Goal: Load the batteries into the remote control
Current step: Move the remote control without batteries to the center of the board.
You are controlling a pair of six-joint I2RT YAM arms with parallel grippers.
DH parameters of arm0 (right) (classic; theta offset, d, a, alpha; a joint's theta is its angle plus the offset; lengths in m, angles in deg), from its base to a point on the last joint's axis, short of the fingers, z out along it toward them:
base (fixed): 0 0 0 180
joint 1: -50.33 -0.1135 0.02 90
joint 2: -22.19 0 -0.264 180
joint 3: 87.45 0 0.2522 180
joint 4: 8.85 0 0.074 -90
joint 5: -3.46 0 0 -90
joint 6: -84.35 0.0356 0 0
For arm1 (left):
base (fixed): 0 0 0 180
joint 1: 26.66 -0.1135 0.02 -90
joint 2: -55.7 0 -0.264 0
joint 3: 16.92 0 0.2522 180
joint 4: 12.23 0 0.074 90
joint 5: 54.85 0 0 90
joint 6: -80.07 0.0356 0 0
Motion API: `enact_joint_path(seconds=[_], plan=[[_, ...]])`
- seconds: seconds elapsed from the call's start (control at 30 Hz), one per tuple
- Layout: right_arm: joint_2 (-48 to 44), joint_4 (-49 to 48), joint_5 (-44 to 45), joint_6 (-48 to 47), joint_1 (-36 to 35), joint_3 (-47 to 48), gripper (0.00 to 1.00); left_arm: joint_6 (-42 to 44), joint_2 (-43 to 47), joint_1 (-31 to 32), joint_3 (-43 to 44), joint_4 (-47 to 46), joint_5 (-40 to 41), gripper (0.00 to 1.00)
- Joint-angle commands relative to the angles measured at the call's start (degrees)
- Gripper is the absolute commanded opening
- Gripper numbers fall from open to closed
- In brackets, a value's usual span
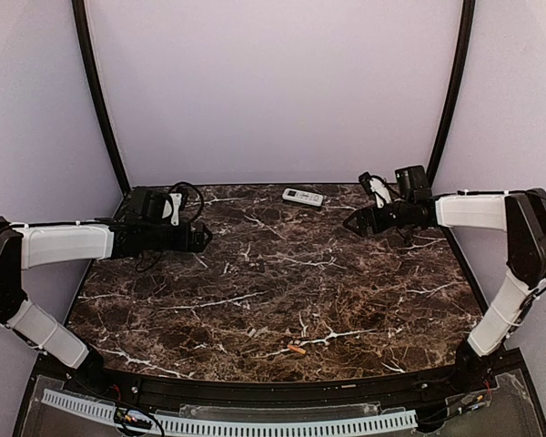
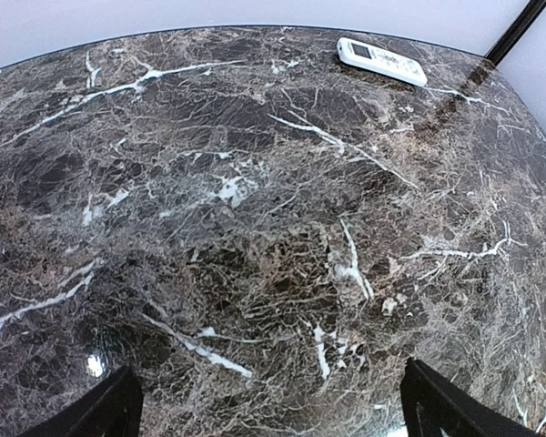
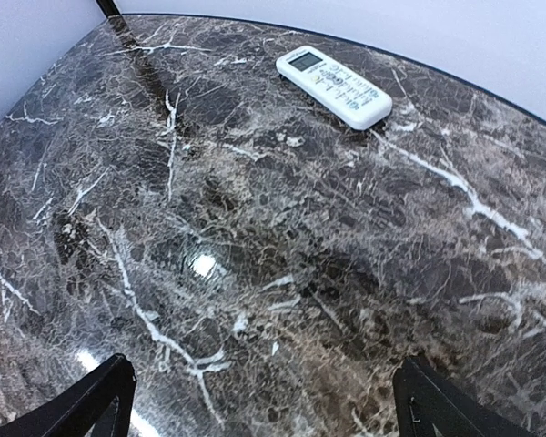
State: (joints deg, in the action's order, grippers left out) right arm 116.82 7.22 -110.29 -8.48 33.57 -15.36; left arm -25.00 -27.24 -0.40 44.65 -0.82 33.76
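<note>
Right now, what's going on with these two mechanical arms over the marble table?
Nothing is being handled yet. The left claw and the right claw both hang open and empty above the marble table. The white remote control lies face up near the far edge, roughly between the two claws. One small orange battery lies alone near the front edge, well away from the remote. Loading the batteries has not begun.

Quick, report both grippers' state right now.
Left gripper: open, fingers spread wide, holding nothing.
Right gripper: open, fingers spread wide, holding nothing.
</note>
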Motion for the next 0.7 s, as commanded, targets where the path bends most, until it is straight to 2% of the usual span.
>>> enact_joint_path(seconds=[0.0,0.4,0.67], plan=[[4.8,1.1,1.9,-6.2,-0.6,7.7,0.99,1.3,0.5,0.5,-1.0,-3.5,0.0,1.00],[28.9,10.0,0.4,-12.8,-0.8,38.0,0.99,1.2,5.2,0.7,-3.6,-7.2,-1.1,1.00],[42.4,14.7,0.1,-14.6,-0.8,53.1,0.99,1.7,6.4,0.7,-4.5,-7.8,-2.0,1.00]])
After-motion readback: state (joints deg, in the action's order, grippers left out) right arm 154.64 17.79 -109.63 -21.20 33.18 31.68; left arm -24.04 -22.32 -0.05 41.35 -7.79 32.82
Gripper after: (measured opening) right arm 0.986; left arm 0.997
